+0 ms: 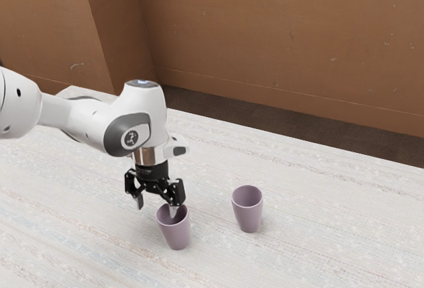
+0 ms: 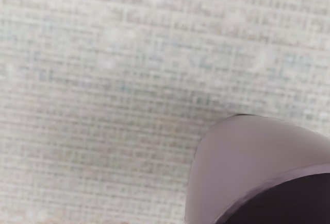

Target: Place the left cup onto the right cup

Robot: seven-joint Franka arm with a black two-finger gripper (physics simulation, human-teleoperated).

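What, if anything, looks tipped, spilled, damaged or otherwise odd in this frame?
Nothing stands out. The left cup and the right cup, both mauve, stand upright and apart on the table, with no spill or damage visible. The open gripper hangs over the left cup's rim, which fits a normal approach.

Arm (image 1: 66, 119): cut off at left edge of frame. Gripper (image 1: 157, 210): one fingertip at mouth of left cup (image 1: 175, 234); cannot tell if it sits inside rim or in front of it, nor if either finger touches cup wall. Table (image 1: 318, 248): cut by left, right and lower edges of frame. Wrist view: left cup (image 2: 247, 157) blurred, cut off by frame edge, part of side showing; dark patch (image 2: 289, 203) next to it too blurred to name; table weave smeared.
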